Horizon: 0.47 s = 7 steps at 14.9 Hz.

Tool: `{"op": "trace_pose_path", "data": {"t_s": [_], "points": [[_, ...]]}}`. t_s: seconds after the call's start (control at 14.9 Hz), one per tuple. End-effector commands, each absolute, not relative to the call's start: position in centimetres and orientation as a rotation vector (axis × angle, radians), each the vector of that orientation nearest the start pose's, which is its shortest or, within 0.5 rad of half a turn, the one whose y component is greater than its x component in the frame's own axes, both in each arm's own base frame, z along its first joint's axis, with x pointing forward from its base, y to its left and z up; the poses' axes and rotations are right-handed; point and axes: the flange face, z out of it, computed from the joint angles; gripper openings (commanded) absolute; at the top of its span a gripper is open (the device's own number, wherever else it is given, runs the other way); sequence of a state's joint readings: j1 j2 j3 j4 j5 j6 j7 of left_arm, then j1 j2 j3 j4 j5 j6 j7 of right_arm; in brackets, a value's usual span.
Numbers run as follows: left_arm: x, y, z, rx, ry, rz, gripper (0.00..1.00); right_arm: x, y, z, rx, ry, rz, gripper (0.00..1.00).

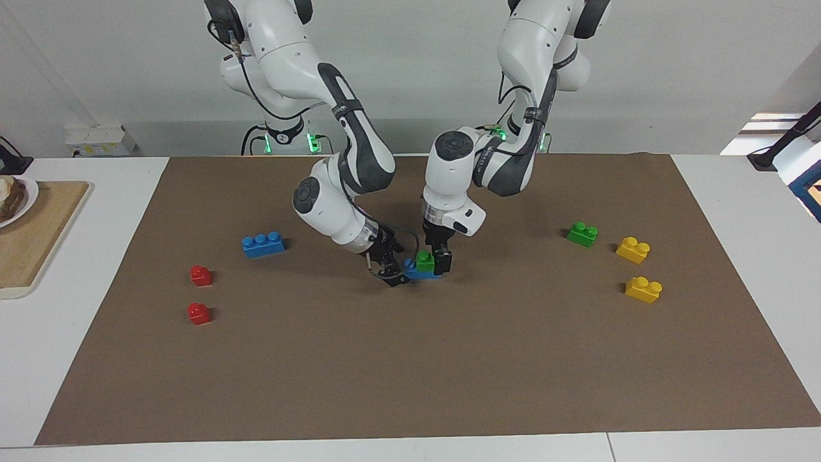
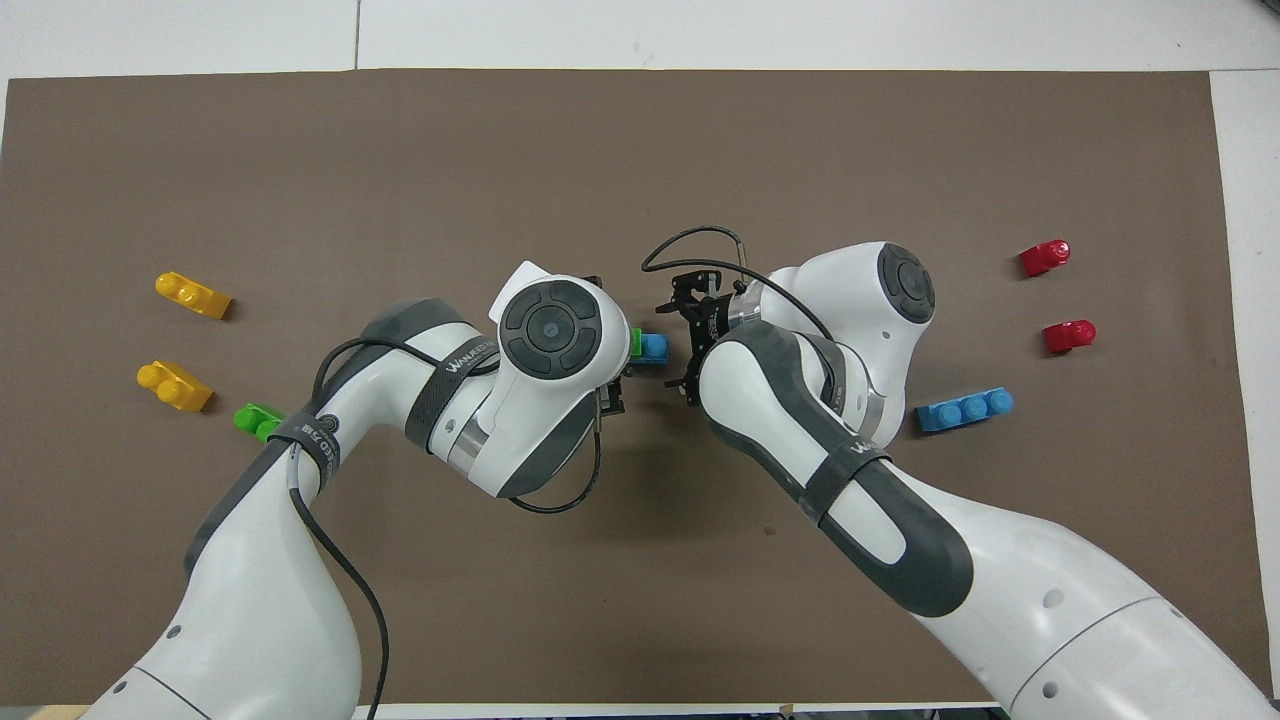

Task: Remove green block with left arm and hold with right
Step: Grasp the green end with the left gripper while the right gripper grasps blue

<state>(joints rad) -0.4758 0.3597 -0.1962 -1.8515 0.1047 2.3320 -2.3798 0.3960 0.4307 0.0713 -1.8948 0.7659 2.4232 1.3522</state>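
Green block (image 1: 424, 260): small glossy bright green plastic brick with round studs on top, at the centre of the facing frame, seated on a blue brick (image 1: 417, 272) of the same moulded plastic that lies on the mat. Left pincer (image 1: 437, 262): black fingers pointing straight down, open at the green block. Right pincer (image 1: 392, 272): black, tilted in from the side, open beside the end of the blue brick beneath. In the overhead frame only a sliver of green (image 2: 635, 343) and a blue stud (image 2: 653, 347) show between the two white, rounded arm housings. Other pieces, all hard shiny plastic with round studs: a second green brick (image 1: 582, 233) at right of the facing frame; two yellow bricks (image 1: 633, 249) (image 1: 643, 289) just past it toward the right edge; a long blue three-stud brick (image 1: 263, 244) at left of centre; two small red bricks (image 1: 201, 275) (image 1: 199, 313) at lower left. Surface: a flat matte brown mat (image 1: 410, 372) covering most of a smooth white desk (image 1: 38, 359), its edges slightly uneven. At the left edge of the facing frame, a pale wooden board (image 1: 32, 237) carries a white plate (image 1: 22, 202). Room: plain pale grey wall across the top of the facing frame.
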Motion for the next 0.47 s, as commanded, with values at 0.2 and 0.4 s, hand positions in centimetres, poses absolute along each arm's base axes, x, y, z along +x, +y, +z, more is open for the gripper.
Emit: {"op": "trace_pose_path", "data": {"t_s": [0.2, 0.4], "points": [[51.6, -39.2, 34.4, 2.017, 2.222, 0.059, 1.0, 58.1, 29.9, 28.1, -1.94, 1.811, 0.484, 0.95], [51.7, -39.1, 34.4, 2.019, 2.221, 0.059, 1.0, 58.2, 29.8, 27.5, -1.936, 1.822, 0.474, 0.95]]}}
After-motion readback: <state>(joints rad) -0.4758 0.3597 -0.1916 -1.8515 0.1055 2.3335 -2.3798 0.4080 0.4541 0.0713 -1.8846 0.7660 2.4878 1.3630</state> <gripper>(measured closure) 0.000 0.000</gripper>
